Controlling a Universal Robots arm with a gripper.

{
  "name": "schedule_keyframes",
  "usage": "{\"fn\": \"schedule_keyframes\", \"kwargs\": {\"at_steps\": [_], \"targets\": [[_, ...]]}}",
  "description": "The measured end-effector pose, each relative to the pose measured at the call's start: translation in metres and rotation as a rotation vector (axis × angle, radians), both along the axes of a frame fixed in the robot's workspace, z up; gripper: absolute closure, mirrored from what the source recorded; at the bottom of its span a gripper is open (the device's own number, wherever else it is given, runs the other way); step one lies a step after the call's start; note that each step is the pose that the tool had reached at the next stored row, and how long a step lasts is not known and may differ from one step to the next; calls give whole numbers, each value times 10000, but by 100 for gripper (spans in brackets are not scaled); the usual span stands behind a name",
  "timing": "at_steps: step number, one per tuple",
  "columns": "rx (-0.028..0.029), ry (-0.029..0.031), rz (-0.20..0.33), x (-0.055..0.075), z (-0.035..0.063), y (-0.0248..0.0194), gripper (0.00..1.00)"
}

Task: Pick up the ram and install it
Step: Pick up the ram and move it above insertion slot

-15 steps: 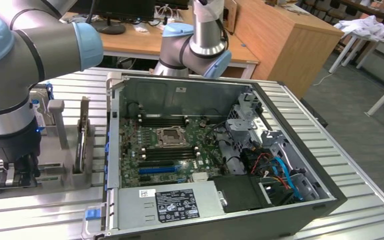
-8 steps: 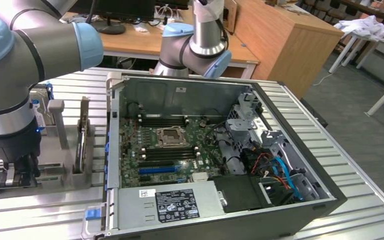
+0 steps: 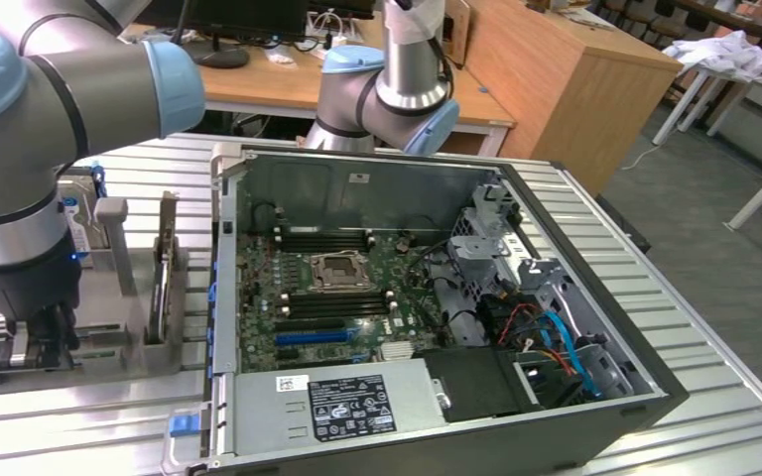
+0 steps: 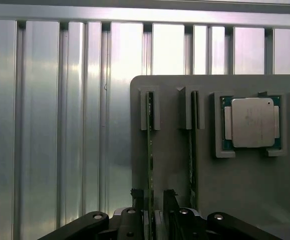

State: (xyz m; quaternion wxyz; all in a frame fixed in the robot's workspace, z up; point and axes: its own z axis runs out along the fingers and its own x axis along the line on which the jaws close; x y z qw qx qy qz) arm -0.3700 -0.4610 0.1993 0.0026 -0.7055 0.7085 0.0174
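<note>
Two ram sticks stand on edge in slots of a grey holder tray (image 4: 174,175). My gripper (image 4: 153,199) is open and low over the tray. Its dark fingertips (image 4: 137,196) straddle the middle of one green ram stick (image 4: 149,145), with a small gap on each side. The second ram stick (image 4: 193,150) stands parallel beside it, outside the fingers. In the exterior view my gripper (image 3: 37,342) hangs down onto the holder tray (image 3: 103,347), on the exterior view's left of the open computer case (image 3: 579,297).
A square silver processor chip (image 4: 252,122) lies in a pocket of the tray beyond the second stick. Inside the case the motherboard shows a processor socket (image 3: 341,268) flanked by rows of black memory slots (image 3: 328,241) and blue slots (image 3: 315,337). Ribbed metal table (image 4: 45,125) surrounds everything.
</note>
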Motion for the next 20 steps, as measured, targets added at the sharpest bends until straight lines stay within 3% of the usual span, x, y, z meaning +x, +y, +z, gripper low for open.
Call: {"fn": "schedule_keyframes", "kwargs": {"at_steps": [20], "targets": [[2, 0, 0, 0, 15, -28, 70]]}}
